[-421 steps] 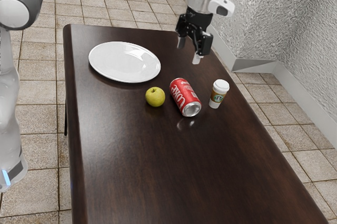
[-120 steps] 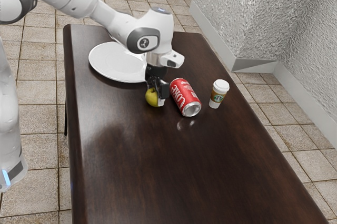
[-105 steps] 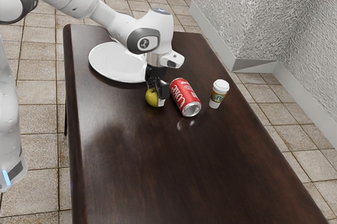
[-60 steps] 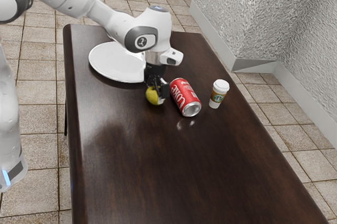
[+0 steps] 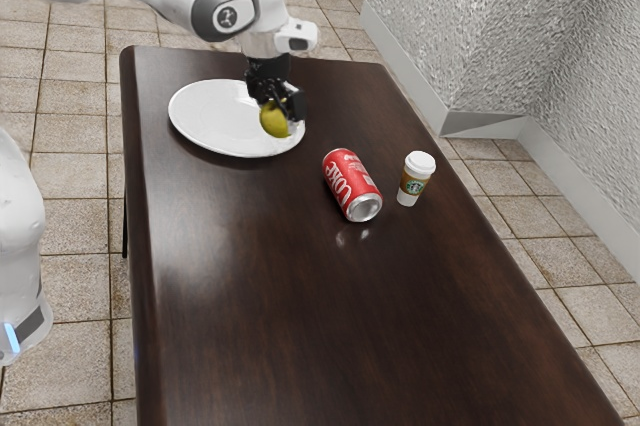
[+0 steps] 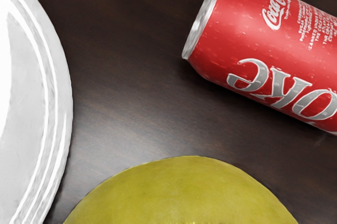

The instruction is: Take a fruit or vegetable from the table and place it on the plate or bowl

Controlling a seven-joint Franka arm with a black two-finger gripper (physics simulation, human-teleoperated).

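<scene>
A yellow-green apple (image 5: pixel 273 119) hangs in the air over the right rim of the white plate (image 5: pixel 215 116) in the exterior view, with my black gripper (image 5: pixel 275 116) shut on it. In the wrist view the apple (image 6: pixel 181 192) bulges large just under my hand, with the plate's rim (image 6: pixel 47 129) to one side of it and dark table beneath.
A red cola can (image 5: pixel 351 184) lies on its side on the dark wooden table (image 5: pixel 330 306), also seen as the can (image 6: pixel 268 50) in the wrist view. A white paper coffee cup (image 5: pixel 415 178) stands to the can's right. The table's near half is bare.
My gripper closed on the apple beside the can, lifted it off the table and carried it up and to the exterior view's left, over the plate's rim.
</scene>
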